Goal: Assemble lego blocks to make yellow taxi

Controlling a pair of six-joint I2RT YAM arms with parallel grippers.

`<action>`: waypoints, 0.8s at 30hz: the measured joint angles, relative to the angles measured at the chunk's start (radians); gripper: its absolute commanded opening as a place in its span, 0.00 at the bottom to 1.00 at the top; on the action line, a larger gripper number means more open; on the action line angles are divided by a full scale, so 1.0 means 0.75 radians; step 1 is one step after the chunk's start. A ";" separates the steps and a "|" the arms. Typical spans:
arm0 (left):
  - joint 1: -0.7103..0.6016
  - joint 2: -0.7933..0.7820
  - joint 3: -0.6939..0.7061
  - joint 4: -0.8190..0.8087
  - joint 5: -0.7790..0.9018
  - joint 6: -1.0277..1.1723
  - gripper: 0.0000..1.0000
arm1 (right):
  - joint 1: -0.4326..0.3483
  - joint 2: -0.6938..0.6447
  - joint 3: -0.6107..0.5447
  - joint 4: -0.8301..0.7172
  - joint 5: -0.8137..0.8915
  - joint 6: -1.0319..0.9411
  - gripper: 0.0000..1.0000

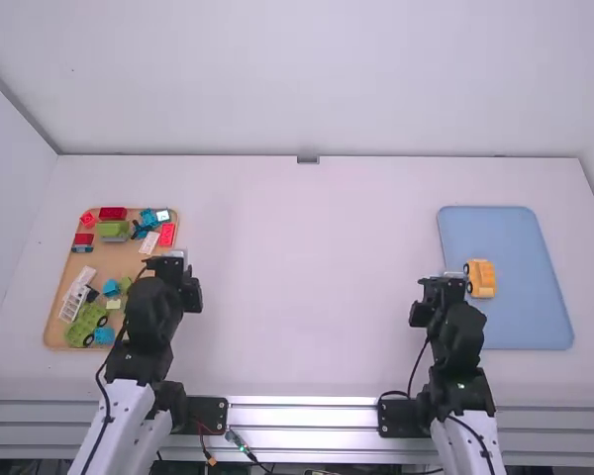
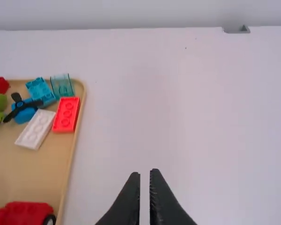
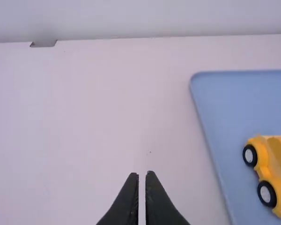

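My left gripper [image 1: 166,261] is over the right edge of the tan tray [image 1: 57,297]; in the left wrist view the gripper [image 2: 144,174] is shut with nothing between its fingers. At the blue tray's left edge is my right gripper [image 1: 442,279], and in the right wrist view this gripper [image 3: 142,176] is likewise shut and holds nothing. A yellow-orange car piece [image 1: 481,278] with black wheels lies on the blue tray [image 1: 535,317]; the right wrist view shows the car piece [image 3: 276,176] from above. A red brick [image 2: 66,114] and a white brick [image 2: 36,129] lie side by side on the tan tray.
The tan tray also holds a green wheeled piece [image 1: 87,324], turquoise bricks [image 2: 40,92], a clear turquoise piece [image 2: 62,85], a black propeller piece [image 2: 21,108] and a red wheeled piece [image 2: 22,214]. White table [image 1: 307,287] stretches between the trays, with a wall behind.
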 measured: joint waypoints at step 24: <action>0.000 -0.522 -0.271 0.010 -0.001 0.000 0.00 | 0.000 -0.424 -0.068 0.011 0.000 0.001 0.00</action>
